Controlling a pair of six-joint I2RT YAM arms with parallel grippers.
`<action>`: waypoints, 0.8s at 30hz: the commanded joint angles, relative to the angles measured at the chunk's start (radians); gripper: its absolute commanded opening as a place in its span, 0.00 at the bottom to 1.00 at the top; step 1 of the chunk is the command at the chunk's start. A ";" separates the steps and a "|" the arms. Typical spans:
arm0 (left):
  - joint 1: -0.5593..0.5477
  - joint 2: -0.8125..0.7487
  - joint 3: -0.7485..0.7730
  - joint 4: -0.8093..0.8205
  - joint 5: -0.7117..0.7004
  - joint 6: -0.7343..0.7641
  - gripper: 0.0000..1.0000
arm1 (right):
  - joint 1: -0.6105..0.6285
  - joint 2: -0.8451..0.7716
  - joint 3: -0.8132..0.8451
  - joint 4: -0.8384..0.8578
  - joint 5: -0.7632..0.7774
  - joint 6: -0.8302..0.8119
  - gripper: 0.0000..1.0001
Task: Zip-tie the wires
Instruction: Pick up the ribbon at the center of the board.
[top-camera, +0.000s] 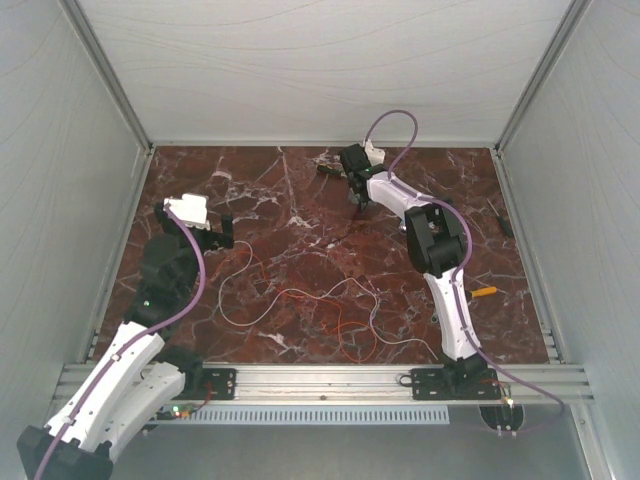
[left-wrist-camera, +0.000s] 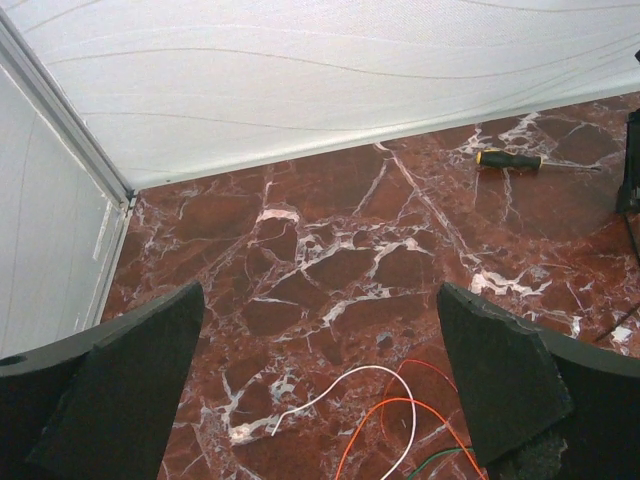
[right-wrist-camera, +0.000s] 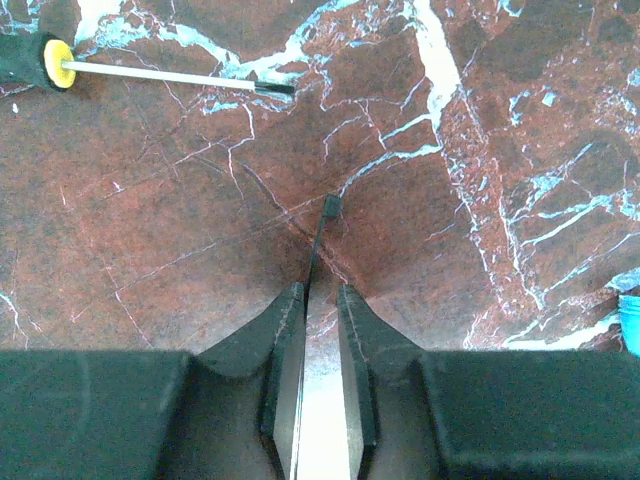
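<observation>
The red marble table (top-camera: 300, 190) fills the floor of the white-walled booth. My wires (top-camera: 300, 296) sprawl over its near middle, a loose tangle of orange-red, white and pale strands whose long run goes left to right between my two arms.

My left gripper (top-camera: 218, 236) hangs over the left side with its jaws spread wide and nothing in them. The tangle's left loops lie just beside it, toward the arm bases. In the left wrist view a white loop and an orange one curl on the marble just ahead of the pads.

My right gripper (top-camera: 354, 185) sits near the far edge, well apart from the wires. Its jaws are drawn narrow on a thin black zip tie (right-wrist-camera: 318, 250), which points straight out from the fingertips, head end away from me.

A yellow-and-black screwdriver (right-wrist-camera: 150, 74) lies beside it on the marble.

As I judge it, the left arm is nearer for gathering the strands, while the tie must travel back toward the bases.
</observation>
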 joint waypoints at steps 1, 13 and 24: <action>0.002 0.000 0.033 0.031 0.021 0.009 1.00 | -0.020 0.067 0.036 -0.053 -0.021 -0.033 0.18; 0.003 0.004 0.035 0.031 0.034 0.009 1.00 | -0.031 0.150 0.149 -0.140 -0.020 -0.008 0.11; 0.003 0.015 0.034 0.029 0.061 0.003 1.00 | -0.045 0.103 0.143 -0.109 -0.056 0.032 0.00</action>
